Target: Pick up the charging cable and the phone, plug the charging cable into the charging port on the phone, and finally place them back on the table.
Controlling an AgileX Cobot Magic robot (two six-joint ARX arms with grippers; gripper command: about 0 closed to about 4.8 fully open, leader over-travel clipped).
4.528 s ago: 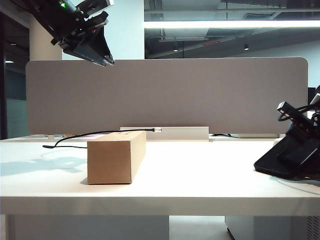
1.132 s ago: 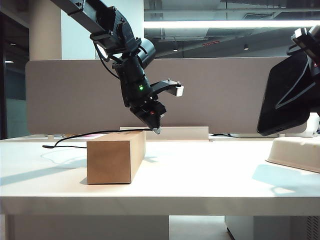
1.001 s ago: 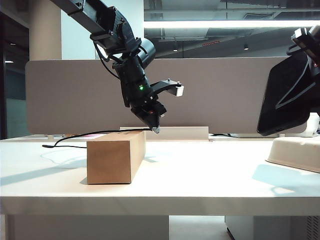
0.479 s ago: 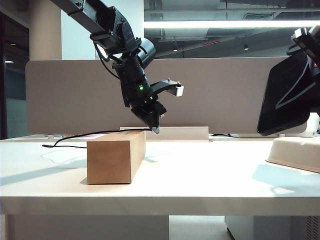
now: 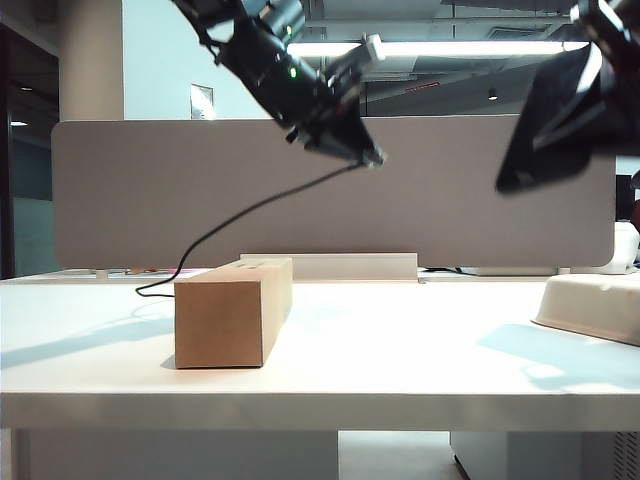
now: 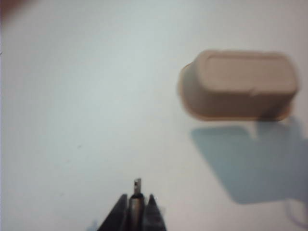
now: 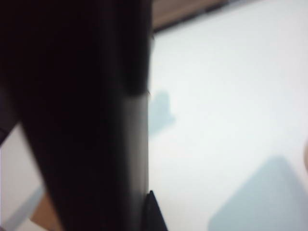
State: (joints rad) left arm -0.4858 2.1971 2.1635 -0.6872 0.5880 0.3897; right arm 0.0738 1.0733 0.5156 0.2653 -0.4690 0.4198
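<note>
My left gripper [image 5: 368, 156] is high above the table [image 5: 400, 350], shut on the plug end of the black charging cable [image 5: 250, 208]. The cord hangs down leftwards to the table behind the box. In the left wrist view the silver plug tip [image 6: 137, 183] sticks out past the closed fingertips [image 6: 150, 211]. My right gripper [image 5: 598, 45] is at the upper right, shut on the black phone [image 5: 552, 115], which is tilted and blurred. The phone [image 7: 72, 120] fills much of the right wrist view, with one fingertip [image 7: 154, 211] against its edge. I cannot make out the charging port.
A brown cardboard box [image 5: 232, 310] stands on the left half of the table. A pale upturned tray [image 5: 592, 300] sits at the right edge and also shows in the left wrist view as a tray [image 6: 238, 84]. A grey divider panel [image 5: 450, 200] runs behind.
The left gripper has risen and swung right, lifting the plug end off the box so the cable now hangs in the air. The right gripper has raised and tilted the phone.
</note>
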